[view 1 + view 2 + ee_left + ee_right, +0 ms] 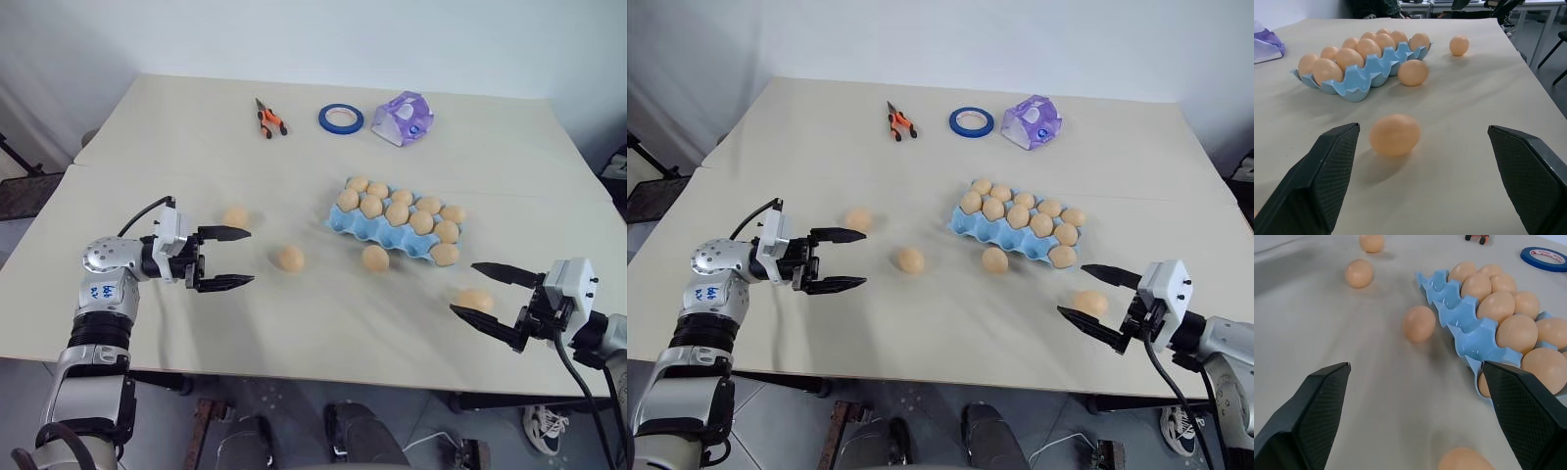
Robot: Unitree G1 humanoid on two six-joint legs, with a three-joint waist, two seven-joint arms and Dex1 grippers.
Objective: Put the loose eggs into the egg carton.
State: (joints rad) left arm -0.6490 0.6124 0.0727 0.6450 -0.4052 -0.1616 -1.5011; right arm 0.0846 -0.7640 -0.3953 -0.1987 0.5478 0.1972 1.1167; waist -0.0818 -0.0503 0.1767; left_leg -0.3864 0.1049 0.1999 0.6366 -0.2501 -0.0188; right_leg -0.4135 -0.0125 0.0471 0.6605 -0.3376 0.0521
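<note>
Several tan loose eggs lie on the table: one [235, 216] just beyond my left gripper, one [291, 258] in the middle, one [375, 258] just in front of the egg carton, and one [475, 300] at the right. The light blue egg carton [345, 224] holds many eggs in its back rows, and its front cups show blue. My left gripper [251, 257] is open, pointing right at the middle egg [1395, 134]. My right gripper [462, 288] is open, pointing left, with the right-hand egg [1464, 460] low between its fingers.
At the table's far side lie orange-handled pliers [269, 120], a blue tape ring [340, 119] and a purple-and-white plastic pack [403, 118]. The table's front edge runs just below both grippers.
</note>
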